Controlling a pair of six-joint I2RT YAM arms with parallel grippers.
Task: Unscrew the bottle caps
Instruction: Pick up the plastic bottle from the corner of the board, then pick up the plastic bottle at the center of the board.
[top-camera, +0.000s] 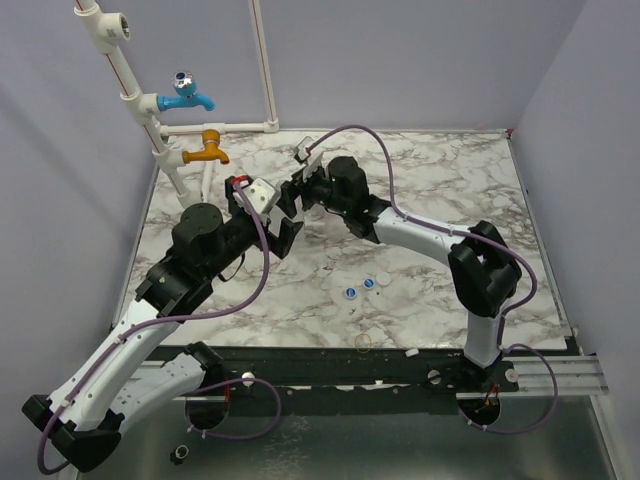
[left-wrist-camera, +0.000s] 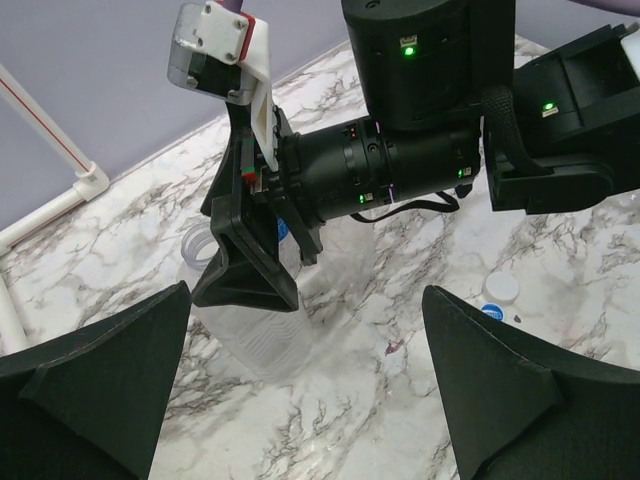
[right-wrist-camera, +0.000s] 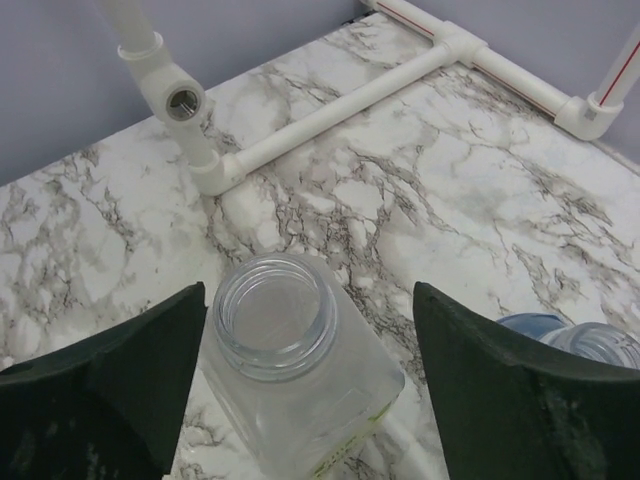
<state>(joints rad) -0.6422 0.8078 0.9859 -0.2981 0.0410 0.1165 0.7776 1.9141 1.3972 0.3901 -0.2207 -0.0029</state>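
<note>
Right gripper (right-wrist-camera: 310, 300) hangs just above the square bottle (right-wrist-camera: 320, 400), jaws apart on either side of the neck and touching nothing. The mouth is bare: no cap on this one. Just beside it, low on the right of the wrist view, a second bottle (right-wrist-camera: 600, 345) shows what looks like an open rim too, though it is cut off by the finger and the frame edge.

Left gripper (left-wrist-camera: 305, 300) faces the same spot, spread wide and empty, with the right arm's fingers and the clear bottle in front of it.

Loose caps (top-camera: 369, 283) lie on the table (top-camera: 450, 170) nearer the bases: two blue-and-white and one white, close together and well apart from the bottles. None of them is in either gripper.

So the job looks well on: three caps off and in view, one bottle plainly open, a second probably. From above the arms cover the bottle cluster, so I cannot tell how many bottles are there or whether any cap is left to turn. Checking the hidden ones is what remains.
</note>
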